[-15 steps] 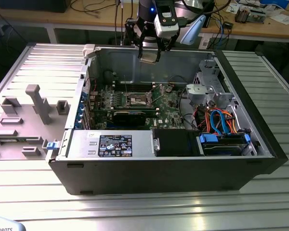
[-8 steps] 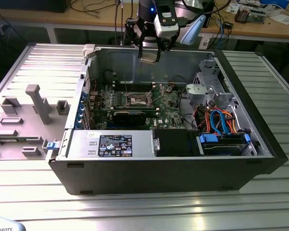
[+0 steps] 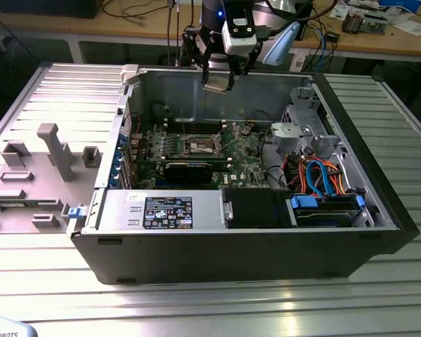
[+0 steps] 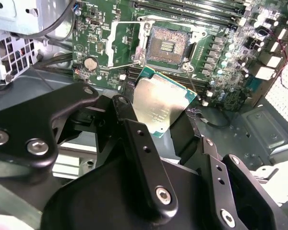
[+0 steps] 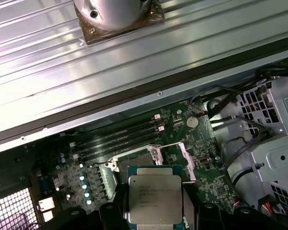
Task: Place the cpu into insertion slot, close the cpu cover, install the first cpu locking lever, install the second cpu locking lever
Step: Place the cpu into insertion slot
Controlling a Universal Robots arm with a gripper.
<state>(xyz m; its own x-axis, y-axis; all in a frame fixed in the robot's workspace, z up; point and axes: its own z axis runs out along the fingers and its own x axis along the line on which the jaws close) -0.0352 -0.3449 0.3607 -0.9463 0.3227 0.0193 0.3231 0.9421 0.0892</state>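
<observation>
My gripper hangs above the back wall of the open computer case and is shut on the cpu, a flat square chip with a silvery top. In both wrist views the cpu sits clamped between black fingers. It is in the air, apart from the green motherboard. The insertion slot lies bare on the board, with a dark centre. Beside it the cpu cover is folded open. Thin wire locking levers stand loose at the slot's corners.
A long black expansion card lies just in front of the slot, and memory slots run behind it. A power supply fills the case front. A drive cage with blue and orange cables is on the exterior view's right. A grey plastic parts holder lies outside.
</observation>
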